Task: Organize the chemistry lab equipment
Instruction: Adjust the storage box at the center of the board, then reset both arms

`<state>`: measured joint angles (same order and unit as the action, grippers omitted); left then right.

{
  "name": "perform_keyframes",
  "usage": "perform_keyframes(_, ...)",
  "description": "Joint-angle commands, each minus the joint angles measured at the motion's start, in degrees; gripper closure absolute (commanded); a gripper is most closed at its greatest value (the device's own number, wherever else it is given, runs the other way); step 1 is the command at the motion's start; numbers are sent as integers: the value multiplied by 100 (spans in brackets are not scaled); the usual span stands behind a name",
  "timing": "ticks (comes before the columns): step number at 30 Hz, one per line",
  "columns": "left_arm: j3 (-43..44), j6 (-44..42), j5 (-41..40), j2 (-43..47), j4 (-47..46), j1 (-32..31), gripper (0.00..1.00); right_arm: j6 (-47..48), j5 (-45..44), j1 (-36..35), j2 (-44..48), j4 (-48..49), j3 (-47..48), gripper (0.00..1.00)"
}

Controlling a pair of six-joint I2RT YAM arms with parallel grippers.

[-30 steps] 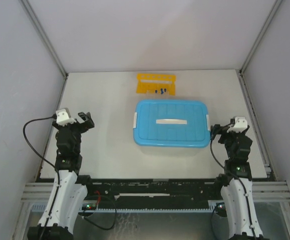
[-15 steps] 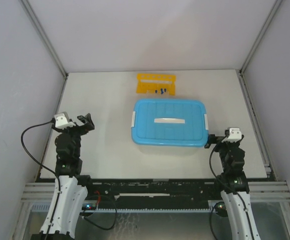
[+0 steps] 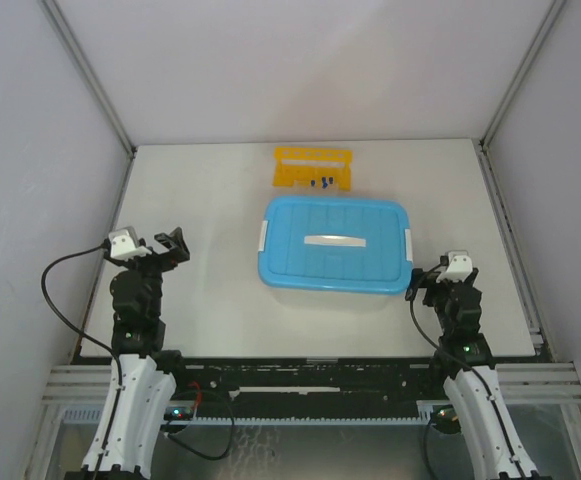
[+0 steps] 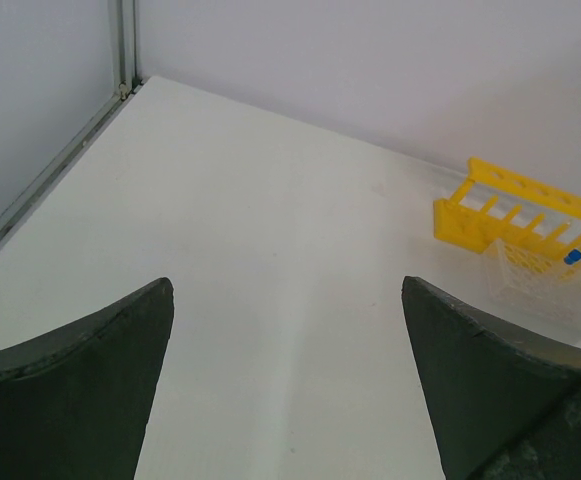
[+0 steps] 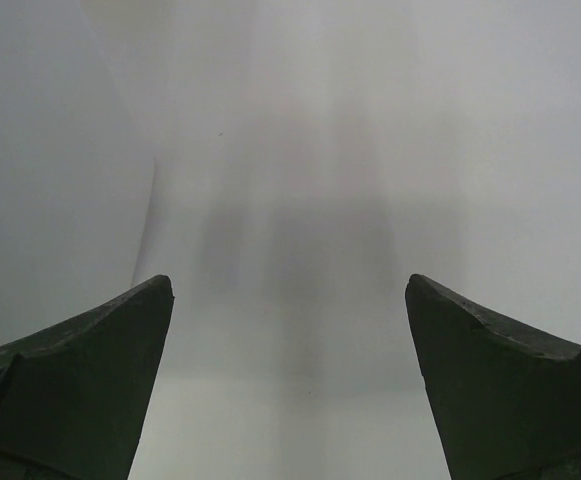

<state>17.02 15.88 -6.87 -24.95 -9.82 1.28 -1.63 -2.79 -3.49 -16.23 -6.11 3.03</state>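
Now blue lid shifted left, right claw lower beside it, both claws released, left claw apart.

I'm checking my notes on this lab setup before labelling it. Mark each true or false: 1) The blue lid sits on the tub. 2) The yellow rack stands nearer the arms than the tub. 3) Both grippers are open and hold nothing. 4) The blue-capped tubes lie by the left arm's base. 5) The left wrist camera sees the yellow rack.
1) True: the blue lid covers the tub.
2) False: the yellow rack stands beyond the tub, toward the far wall.
3) True: the left gripper and the right gripper are both open and empty.
4) False: the blue-capped tubes lie at the rack's near edge.
5) True: the rack shows at the right of that view.
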Motion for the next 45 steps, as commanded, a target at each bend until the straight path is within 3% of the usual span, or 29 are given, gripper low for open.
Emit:
perform_keyframes(1, -83, 22, 22, 44, -335, 33, 0, -10, 513, 349, 59, 410, -16, 0)
perform_keyframes(17, -41, -26, 31, 4, -410, 37, 0, -110, 532, 595, 569, 207, -113, 0)
perform_keyframes(30, 53, -491, -470, 457, 713, 36, 0, -30, 719, 594, 487, 232, -98, 0)
perform_keyframes(35, 248, -740, -847, 820, 1838, 33, 0, -30, 718, 588, 481, 233, -94, 0)
perform_keyframes(40, -186, -1355, -989, 1672, 1625, 34, 0, -31, 718, 595, 487, 232, -98, 0)
perform_keyframes(45, -233, -1087, -995, 1788, 1940, 32, 0, -31, 723, 592, 482, 226, -100, 0)
